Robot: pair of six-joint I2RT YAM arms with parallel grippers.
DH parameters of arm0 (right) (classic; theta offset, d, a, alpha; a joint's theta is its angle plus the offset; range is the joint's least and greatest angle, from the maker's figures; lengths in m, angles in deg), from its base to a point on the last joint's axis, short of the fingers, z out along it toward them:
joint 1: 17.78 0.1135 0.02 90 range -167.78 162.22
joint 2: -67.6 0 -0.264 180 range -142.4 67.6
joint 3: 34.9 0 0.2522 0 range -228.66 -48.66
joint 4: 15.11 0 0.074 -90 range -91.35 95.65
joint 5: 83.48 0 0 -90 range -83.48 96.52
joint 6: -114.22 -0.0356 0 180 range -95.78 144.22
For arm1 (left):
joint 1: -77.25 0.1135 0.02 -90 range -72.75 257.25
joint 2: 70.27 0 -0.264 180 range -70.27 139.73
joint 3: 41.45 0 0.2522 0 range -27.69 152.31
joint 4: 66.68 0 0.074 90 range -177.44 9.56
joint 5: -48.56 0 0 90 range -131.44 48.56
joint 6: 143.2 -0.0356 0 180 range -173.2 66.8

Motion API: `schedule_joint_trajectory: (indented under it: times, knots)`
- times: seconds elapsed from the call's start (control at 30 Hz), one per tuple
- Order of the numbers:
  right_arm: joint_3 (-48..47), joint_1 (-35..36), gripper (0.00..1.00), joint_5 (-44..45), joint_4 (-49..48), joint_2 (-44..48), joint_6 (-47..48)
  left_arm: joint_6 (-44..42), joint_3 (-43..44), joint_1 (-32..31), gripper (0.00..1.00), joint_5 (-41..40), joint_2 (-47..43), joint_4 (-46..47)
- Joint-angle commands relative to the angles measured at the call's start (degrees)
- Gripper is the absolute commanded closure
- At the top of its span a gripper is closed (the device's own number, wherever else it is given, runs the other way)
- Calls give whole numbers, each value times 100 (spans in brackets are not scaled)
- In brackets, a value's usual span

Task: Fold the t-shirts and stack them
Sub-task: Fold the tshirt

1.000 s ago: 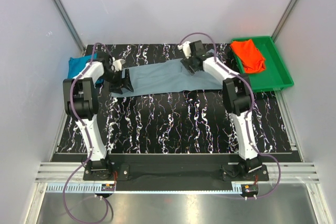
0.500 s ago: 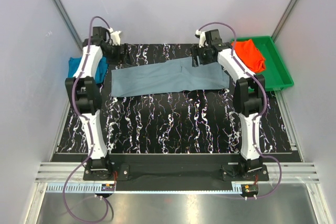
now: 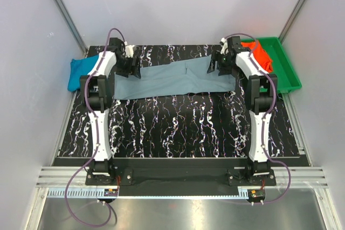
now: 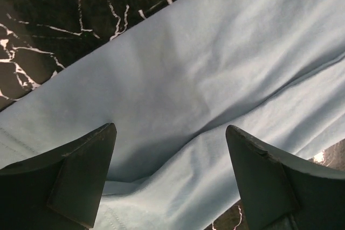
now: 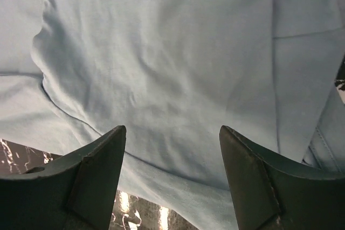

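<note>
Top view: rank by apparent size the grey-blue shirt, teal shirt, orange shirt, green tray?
Largest first: grey-blue shirt; green tray; teal shirt and orange shirt look alike, orange partly hidden.

Left arm (image 3: 100, 133), right arm (image 3: 260, 133): white links, black joints. Purple cables (image 3: 67, 195) loop off black bases (image 3: 101, 172). Pincer fingers (image 4: 81, 171) dark, wedge-shaped.

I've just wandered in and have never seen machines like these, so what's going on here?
Two robot arms are working on laundry. A grey-blue t-shirt lies flat across the far side of the table. The left gripper hangs over its left end and the right gripper over its right end. Both are open and hold nothing. A teal t-shirt sits at the far left, and an orange-red t-shirt lies in a green tray on the right.
</note>
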Motion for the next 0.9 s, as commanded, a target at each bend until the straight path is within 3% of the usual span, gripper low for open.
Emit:
schedule_joint_trajectory:
  times: [0.0, 0.27, 0.47, 0.6, 0.87]
  knots:
    - [-48, -24, 23, -303, 141, -59, -303, 55, -84, 36, 11, -143, -202, -30]
    - [-565, -86, 22, -356, 105, -656, -365, 266, -1007, 36, 13, -143, -764, -74]
    - [-1979, -112, 22, -137, 167, -1482, -278, 293, -1719, -86, 13, -301, -1238, -162]
    - [-3532, -252, 22, -84, 351, -2141, -409, 337, -2552, -200, 13, -275, -1739, -118]
    - [-4292, -376, 22, -259, -158, -2617, -858, 434, -4188, -842, 12, -424, -3171, 198]
